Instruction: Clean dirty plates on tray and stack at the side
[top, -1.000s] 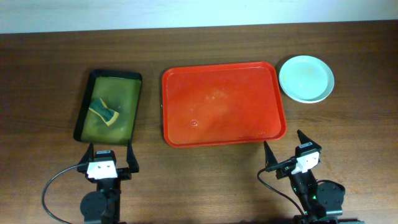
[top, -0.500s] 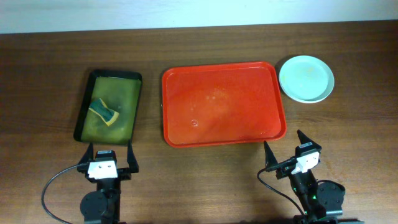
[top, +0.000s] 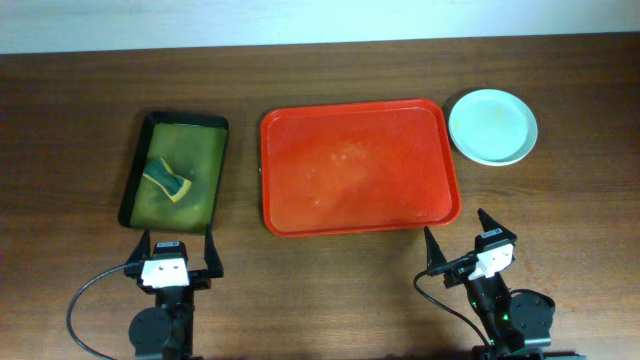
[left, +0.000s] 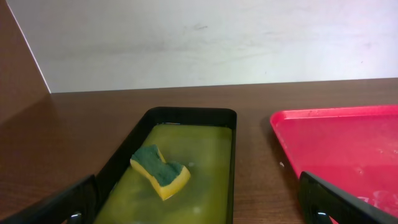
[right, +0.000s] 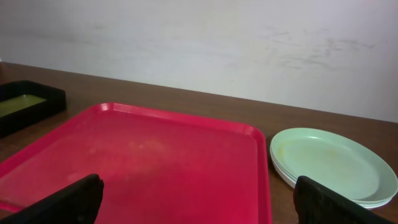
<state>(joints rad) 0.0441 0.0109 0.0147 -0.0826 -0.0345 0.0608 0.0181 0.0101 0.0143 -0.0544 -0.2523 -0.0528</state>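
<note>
Round pale mint-green plates (top: 492, 126) are stacked on the brown wooden table (top: 80, 100), just right of the far right corner of the large red rectangular plastic tray (top: 300, 200). The tray is bare, so the task is judged done. Left gripper (top: 177, 238) and right gripper (top: 455, 222) are parked near, jaws spread wide, nothing held.

Risks:
- The stack could be clipped and shoved if the right arm is swung far-right low.
- Yellowish liquid in the small black rectangular tray (top: 186, 118), with the yellow-and-green sponge (top: 167, 180), could be slopped by a low left reach.

Open room is seen between the grippers and the tray's near rim. Only a narrow gap is left between rim and plates.
</note>
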